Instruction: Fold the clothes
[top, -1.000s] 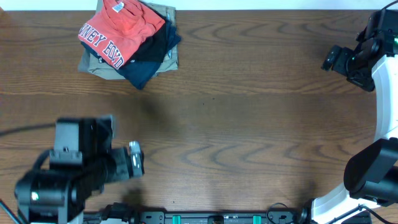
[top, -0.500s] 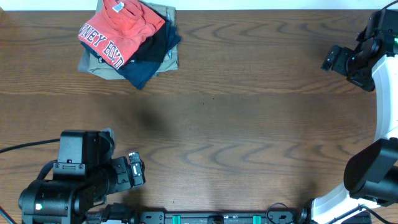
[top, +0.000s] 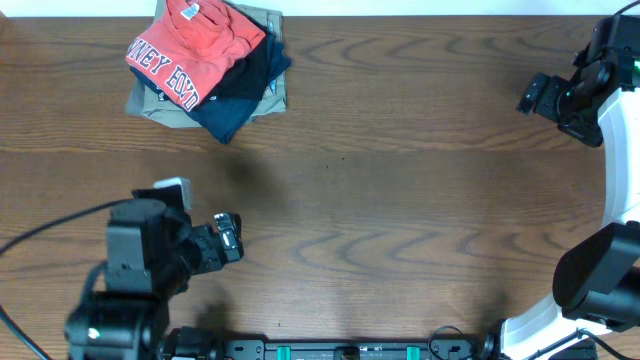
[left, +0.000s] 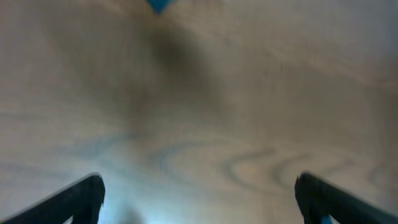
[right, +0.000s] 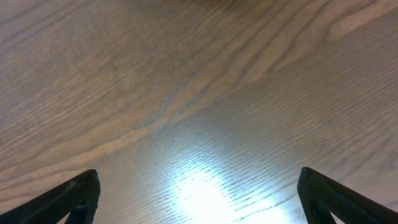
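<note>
The clothes, a red-orange T-shirt with white block lettering, lie crumpled on top of a pile at the table's far left. My left gripper is near the front left, well short of the pile. In the blurred left wrist view this left gripper stands open, and only bare wood lies between its fingers. My right gripper hovers at the far right. In its own view the right gripper is open above bare, glare-lit wood.
Under the T-shirt lie a navy garment and a khaki one. The brown wooden table spreads between the arms. The right arm's white base stands at the front right. A small blue blur shows at the top of the left wrist view.
My left arm has swung, and its gripper has moved a little right and toward the far side. The right arm and the pile have stayed still.
</note>
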